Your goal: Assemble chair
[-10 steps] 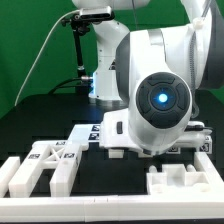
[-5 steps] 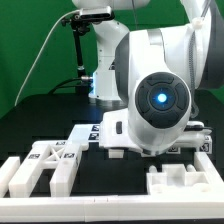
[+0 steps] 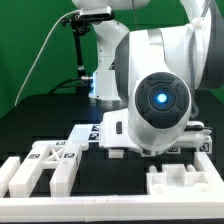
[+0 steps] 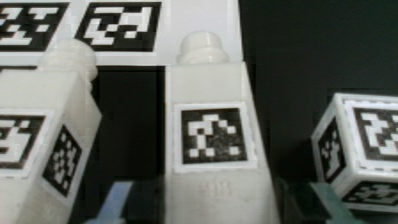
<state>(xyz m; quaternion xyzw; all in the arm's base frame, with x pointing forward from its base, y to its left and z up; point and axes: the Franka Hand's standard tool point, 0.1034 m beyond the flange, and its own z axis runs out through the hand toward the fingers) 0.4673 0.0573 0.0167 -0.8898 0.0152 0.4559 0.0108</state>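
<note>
The arm (image 3: 150,55) is seen bent forward and low, with a round blue-lit joint cap (image 3: 160,100) turned toward the exterior camera, so that the hand is hidden there. In the wrist view the gripper (image 4: 199,206) is pointed downward. Its two grey fingers (image 4: 116,203) are set on either side of a leg bar (image 4: 214,130) and are apparently clamped against it.

Two small, coarse pictures. The exterior view is bright and evenly lit. The white robot arm (image 3: 150,50) looms close to the lens, slightly soft, with pale glare on its shell. The black table (image 3: 40,115) swallows any shadows. The wrist view is dimmer and blurred: the white leg bar (image 4: 214,90) glows and the tag edges smear.
</note>
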